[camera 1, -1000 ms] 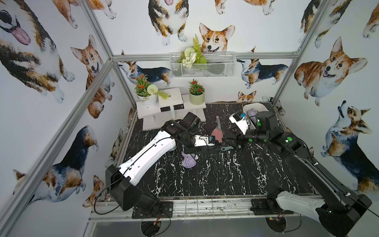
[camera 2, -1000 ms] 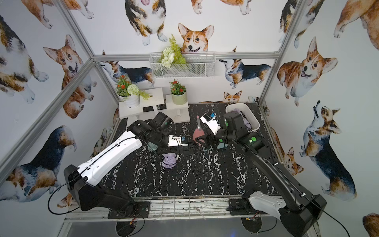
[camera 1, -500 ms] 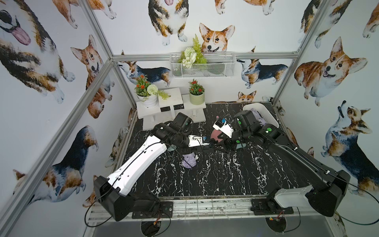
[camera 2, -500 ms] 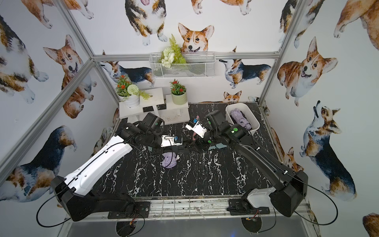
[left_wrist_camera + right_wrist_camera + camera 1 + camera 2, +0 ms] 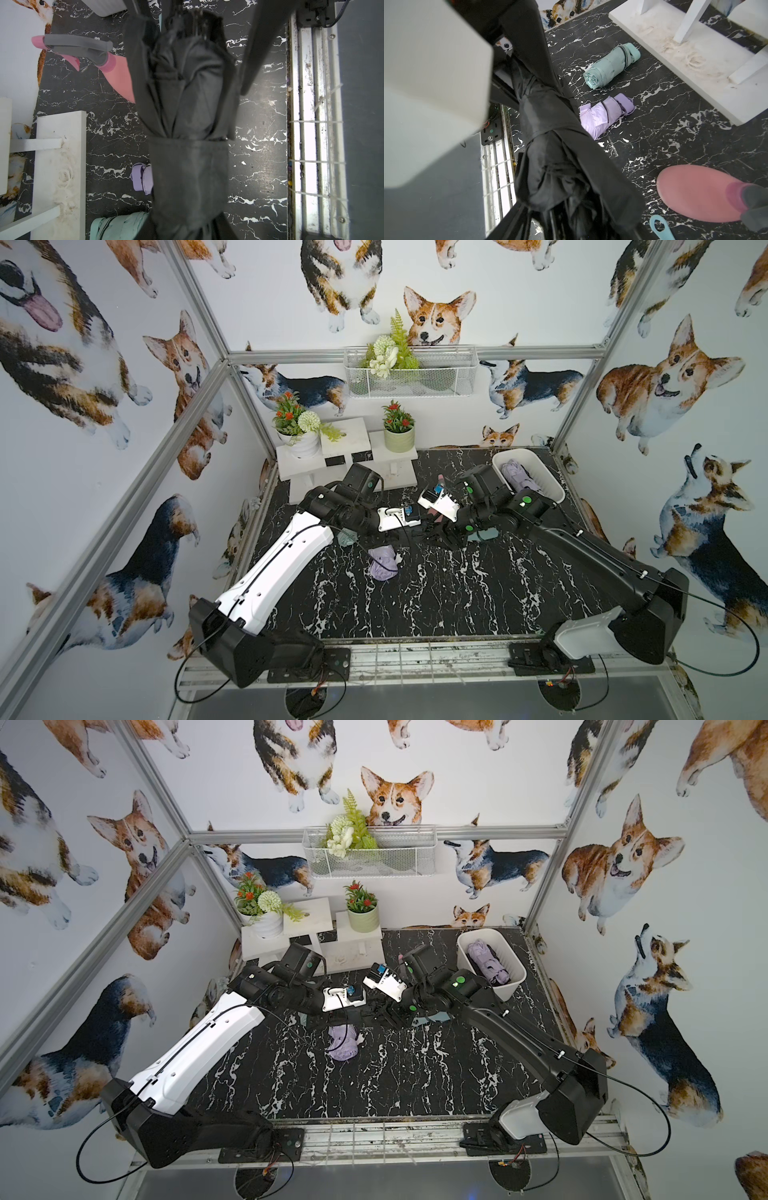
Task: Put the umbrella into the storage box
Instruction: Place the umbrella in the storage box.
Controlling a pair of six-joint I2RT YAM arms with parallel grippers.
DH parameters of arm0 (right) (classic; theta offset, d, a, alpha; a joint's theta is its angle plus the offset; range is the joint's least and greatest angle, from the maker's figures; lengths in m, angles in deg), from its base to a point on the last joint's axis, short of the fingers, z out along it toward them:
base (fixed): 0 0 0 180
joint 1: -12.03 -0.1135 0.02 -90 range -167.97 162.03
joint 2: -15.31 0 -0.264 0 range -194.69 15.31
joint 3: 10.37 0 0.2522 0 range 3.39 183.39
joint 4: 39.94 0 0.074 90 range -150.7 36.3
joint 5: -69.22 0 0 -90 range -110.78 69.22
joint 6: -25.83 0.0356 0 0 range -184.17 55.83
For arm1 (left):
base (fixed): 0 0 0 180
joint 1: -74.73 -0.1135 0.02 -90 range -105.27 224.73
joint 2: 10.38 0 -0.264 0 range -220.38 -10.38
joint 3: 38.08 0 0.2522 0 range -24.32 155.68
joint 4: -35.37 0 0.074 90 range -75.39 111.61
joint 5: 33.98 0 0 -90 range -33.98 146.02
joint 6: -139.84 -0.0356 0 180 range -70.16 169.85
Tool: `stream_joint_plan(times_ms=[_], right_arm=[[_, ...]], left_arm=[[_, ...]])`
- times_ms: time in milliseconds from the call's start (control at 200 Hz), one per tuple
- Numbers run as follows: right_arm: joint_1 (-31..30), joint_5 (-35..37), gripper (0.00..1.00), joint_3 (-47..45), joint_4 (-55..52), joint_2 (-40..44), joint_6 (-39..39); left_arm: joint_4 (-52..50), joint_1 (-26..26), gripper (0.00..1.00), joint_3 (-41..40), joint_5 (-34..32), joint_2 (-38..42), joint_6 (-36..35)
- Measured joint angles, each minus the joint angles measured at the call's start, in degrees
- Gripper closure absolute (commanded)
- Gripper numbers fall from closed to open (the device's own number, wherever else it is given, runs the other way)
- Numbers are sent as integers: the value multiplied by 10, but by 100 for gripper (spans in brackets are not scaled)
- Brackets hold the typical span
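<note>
1. The storage box (image 5: 510, 988) sits at the far right corner of the table (image 5: 457, 614), well apart from the middle where I work. One purple umbrella (image 5: 486, 965) lies in it already. So part of the job looks done, and the box has less room left.
2. The black umbrella (image 5: 187, 104) is the one I am moving. It is over the middle of the table, folded, with a band round it. It looks lifted off the table. It is not in the box yet.
3. My left gripper (image 5: 415, 531) is squeezed tight on one end of the black umbrella.
4. My right gripper (image 5: 440, 537) is at the other end. One of its fingers (image 5: 257, 45) stands just beside the cloth. The fingers are partly open round the umbrella, and I cannot tell if they pinch it.
5. What is left, I think: my right side takes hold, my left side lets go, and the umbrella rides over to the box.
6. The white stand (image 5: 353, 433) with flower pots is at the back, out of my way.
7. A pink spray bottle with a grey head lies on the table near the black umbrella, on the way to the box. It is low, so I should pass above it.
8. A green umbrella (image 5: 610, 66) lies on the table, waiting.
9. The other purple umbrella (image 5: 604, 116) lies near it.
10. A small blue loop (image 5: 658, 226) lies beside the pink thing. I cannot tell what it belongs to.
</note>
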Motion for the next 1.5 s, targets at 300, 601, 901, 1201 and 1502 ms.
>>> stream_joint_plan(times_ms=[300, 601, 901, 1201, 1502], right_arm=[[-3, -5, 93, -61, 72, 44, -29], [1, 14, 100, -73, 89, 50, 4], [76, 39, 100, -82, 116, 90, 66], [227, 119, 100, -98, 130, 154, 154], [385, 202, 100, -113, 152, 172, 188]], left_arm=[[14, -5, 68, -18, 22, 13, 9], [155, -24, 2, -61, -5, 45, 173], [315, -74, 0, -121, -49, 104, 386], [355, -81, 0, -155, -120, 85, 556], [363, -81, 2, -188, -150, 51, 671]])
